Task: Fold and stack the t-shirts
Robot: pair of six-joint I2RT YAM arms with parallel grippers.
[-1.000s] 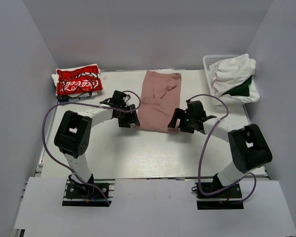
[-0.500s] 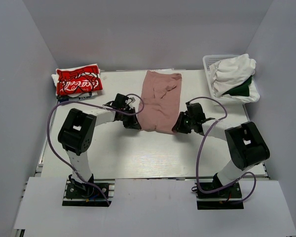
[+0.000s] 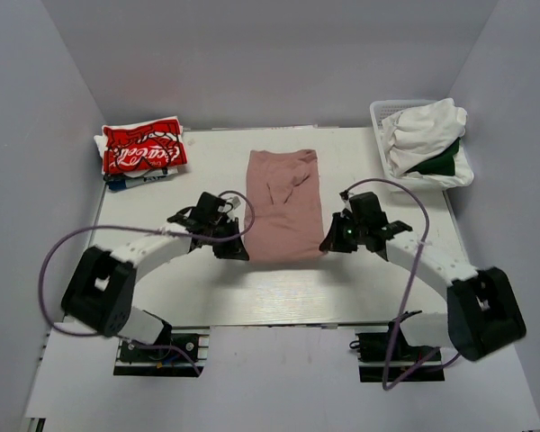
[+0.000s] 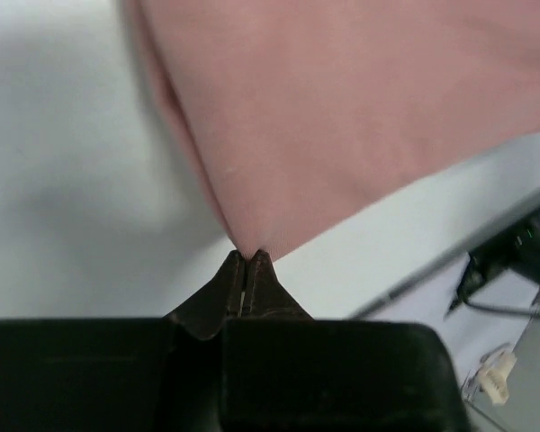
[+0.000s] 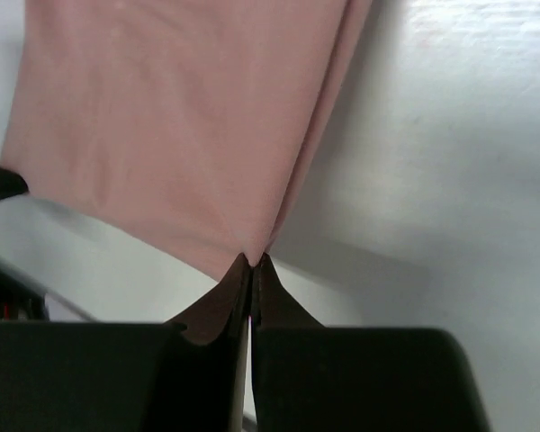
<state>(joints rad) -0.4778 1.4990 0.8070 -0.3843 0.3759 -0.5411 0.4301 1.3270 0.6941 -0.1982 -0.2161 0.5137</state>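
Observation:
A dusty-pink t-shirt [image 3: 281,202] lies folded lengthwise in the middle of the table, its near end stretched between both grippers. My left gripper [image 3: 237,249] is shut on its near left corner [image 4: 250,245], and my right gripper [image 3: 329,245] is shut on its near right corner [image 5: 254,255]. A red t-shirt with white script [image 3: 142,148] sits folded on a white one at the back left. White t-shirts [image 3: 425,126] and a dark green one [image 3: 441,163] are heaped in the basket at the back right.
The white lattice basket [image 3: 381,112] stands at the back right corner. Grey walls enclose the table on three sides. Purple cables [image 3: 63,245] loop off both arms over the table. The table's near edge [image 3: 279,319] runs just behind the arm bases.
Both grippers closed on the pink shirt's near corners and pulled them toward the arm bases. The shirt slid nearer and its near end now hangs just above the table.

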